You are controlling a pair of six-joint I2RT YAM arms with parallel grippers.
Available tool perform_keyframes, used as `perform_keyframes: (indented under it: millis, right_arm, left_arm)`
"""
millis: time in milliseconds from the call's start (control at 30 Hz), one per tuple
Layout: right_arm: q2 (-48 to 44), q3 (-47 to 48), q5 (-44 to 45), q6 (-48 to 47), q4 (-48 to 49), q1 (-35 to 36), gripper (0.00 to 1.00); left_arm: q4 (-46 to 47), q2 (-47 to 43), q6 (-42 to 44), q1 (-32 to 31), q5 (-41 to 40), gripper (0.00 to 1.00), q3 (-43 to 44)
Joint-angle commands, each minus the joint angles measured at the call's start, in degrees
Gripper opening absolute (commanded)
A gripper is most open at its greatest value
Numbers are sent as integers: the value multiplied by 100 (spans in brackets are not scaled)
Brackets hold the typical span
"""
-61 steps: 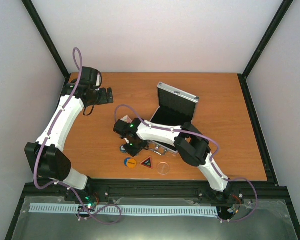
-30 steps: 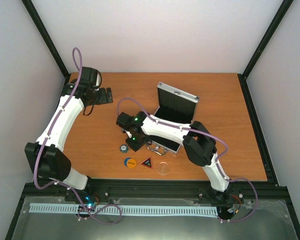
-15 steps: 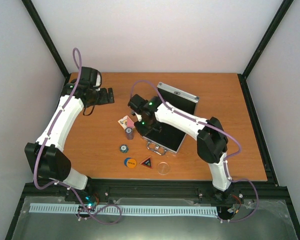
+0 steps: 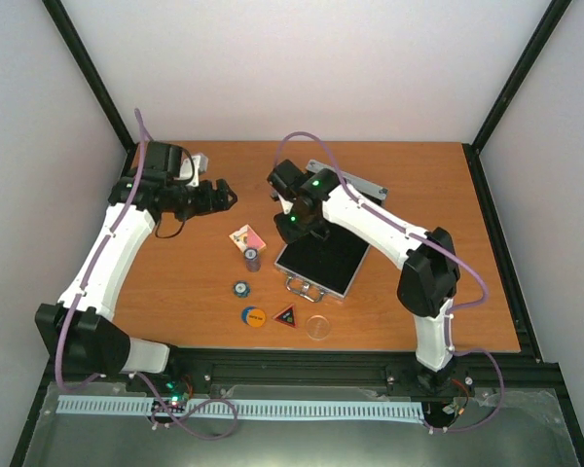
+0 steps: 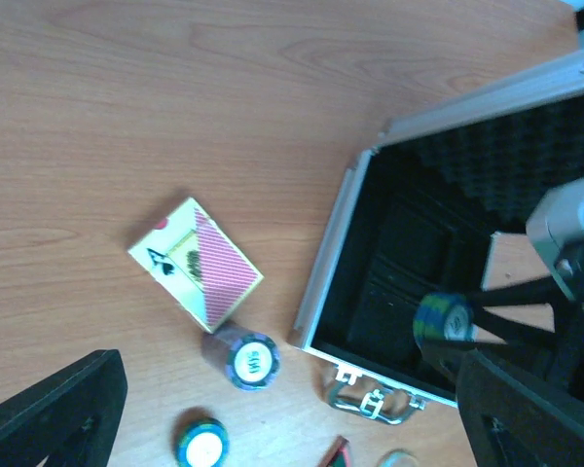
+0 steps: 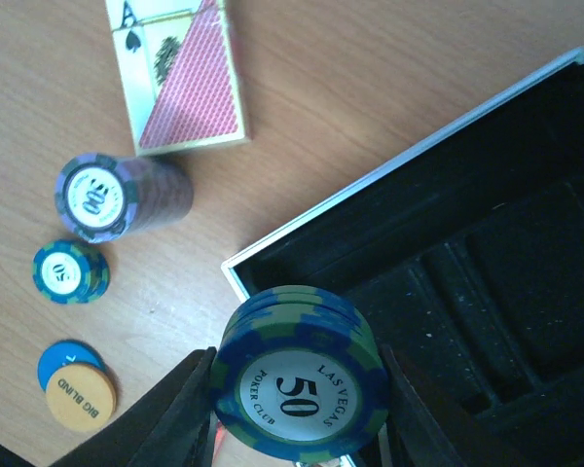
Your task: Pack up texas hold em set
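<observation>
The silver case (image 4: 323, 261) lies open mid-table, its black lining (image 6: 487, 253) showing and its metal handle (image 5: 374, 401) on the near side. My right gripper (image 4: 294, 224) hovers over the case's left edge, shut on a short stack of blue-green "50" poker chips (image 6: 297, 384). On the wood to the left lie the pink-white card pack (image 4: 246, 236), a purple chip stack (image 4: 252, 259) and a short stack of blue-green chips (image 4: 241, 289). Nearer sit the orange disc (image 4: 254, 316), black-red triangle (image 4: 286, 315) and clear disc (image 4: 318, 327). My left gripper (image 4: 217, 195) is open at back left, holding nothing.
The case's raised lid (image 4: 362, 181) stands behind the right arm, mostly hidden by it. A blue disc (image 6: 60, 358) peeks out from under the orange one. Black frame rails (image 4: 496, 233) border the table's sides and near edge.
My right arm has lifted the blue-green chips from near the case's front left and carried them back over the case. The left arm has moved slightly right.
</observation>
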Motion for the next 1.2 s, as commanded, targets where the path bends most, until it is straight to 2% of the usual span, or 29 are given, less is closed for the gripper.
perform_keyframes:
  millis: [0,167,600,867,1167]
  right_arm:
    - [-241,171,-83,128,94,-177,3]
    - [-423,217,-195,34,82,-194,3]
    - [-977,236,-379,-353,-46,-203,3]
    - [-1127,223,-585,-615,-73,-203,3]
    - [-1161,215,-653,-829,-132,-203,3]
  left_arm:
    - [400,-47,-207,33,901,95,-202]
    - [625,208,-572,33,1573,92,-133]
    - [427,1256,-604,24,3026,87,177]
    - [732,1787,-822,-80,4333,86,397]
    - [1003,2090,-992,-563,4910,84,323]
